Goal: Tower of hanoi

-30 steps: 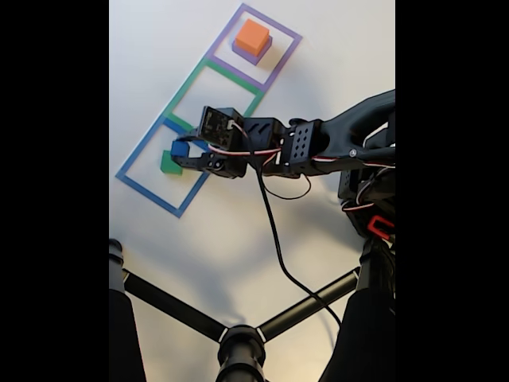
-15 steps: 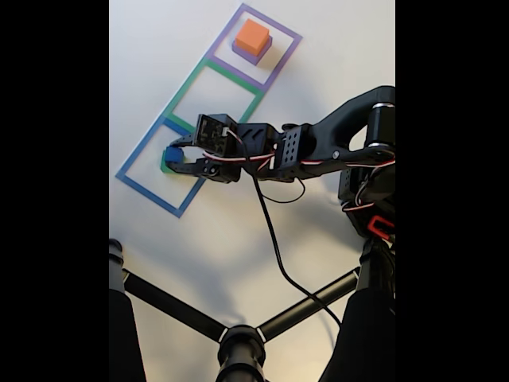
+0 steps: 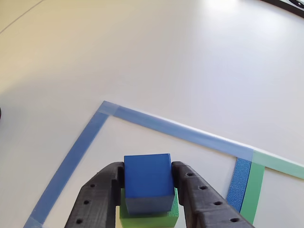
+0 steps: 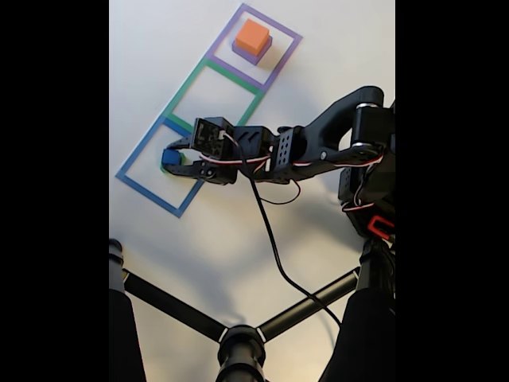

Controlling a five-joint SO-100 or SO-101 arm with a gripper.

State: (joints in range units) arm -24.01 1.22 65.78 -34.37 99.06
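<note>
Now that the arm has carried the blue cube (image 3: 147, 183) onto the green block (image 3: 149, 216), your jaws still clamp it. In the fixed view, it sits inside the blue tape square (image 4: 137, 156); release next.

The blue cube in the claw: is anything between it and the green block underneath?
Nothing visible. The gripper holds the blue cube directly over the green block inside the blue tape square; whether they touch is unclear.
</note>
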